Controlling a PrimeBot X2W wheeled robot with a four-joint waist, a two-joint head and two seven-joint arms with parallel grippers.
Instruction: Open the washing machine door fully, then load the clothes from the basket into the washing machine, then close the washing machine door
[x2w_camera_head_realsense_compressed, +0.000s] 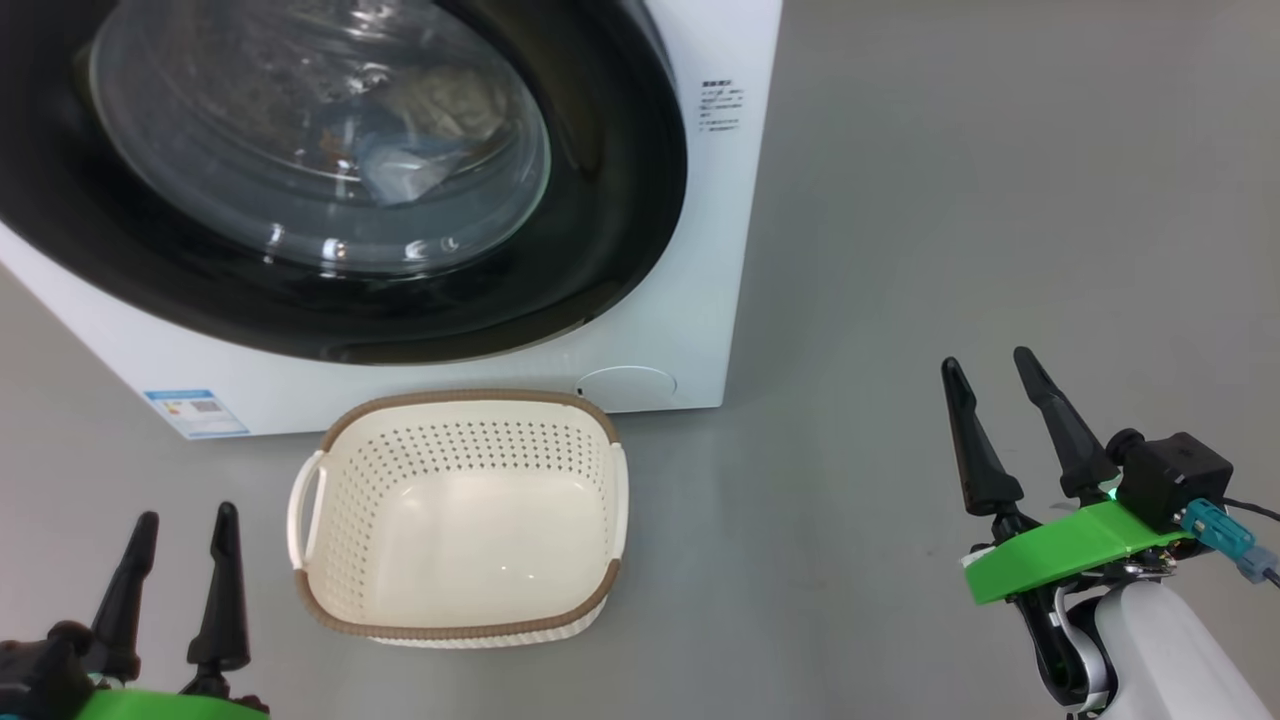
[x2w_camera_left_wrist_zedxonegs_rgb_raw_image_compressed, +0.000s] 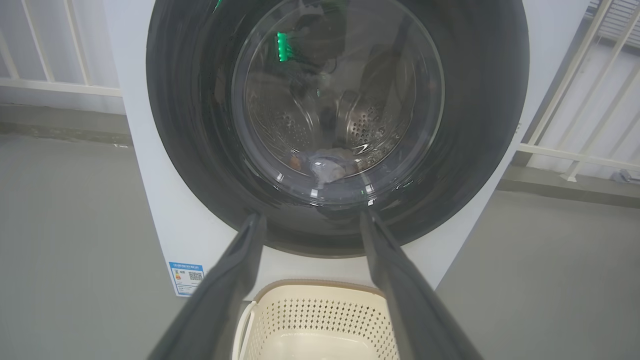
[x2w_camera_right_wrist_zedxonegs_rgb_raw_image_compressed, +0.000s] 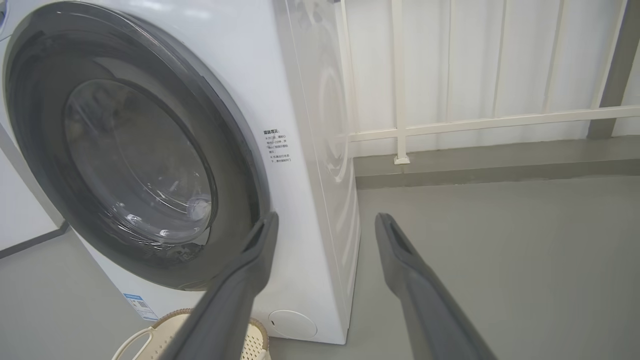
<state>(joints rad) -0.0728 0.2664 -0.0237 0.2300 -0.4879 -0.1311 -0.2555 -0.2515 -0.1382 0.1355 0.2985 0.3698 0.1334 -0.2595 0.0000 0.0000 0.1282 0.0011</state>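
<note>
Sitting shut against the white boxy washing machine, the washing machine door shows a wide glossy black rim around a bulging clear glass bowl. Behind the glass lie the clothes, a pale blue crumple inside. On the grey floor, just beside the machine's front lower edge, stands the basket, cream perforated plastic with a brown woven-look rim, its smooth bottom bare. The left gripper and the right gripper each hold their tapered dark fingers spread wide, gripping nothing.

From the left wrist, the perforated steel drum shows through the glass, the clothes at its bottom. A small blue label marks the machine's lower corner above the basket rim.

From the right wrist, the door lies flush with the machine's front, beside a white railing.
</note>
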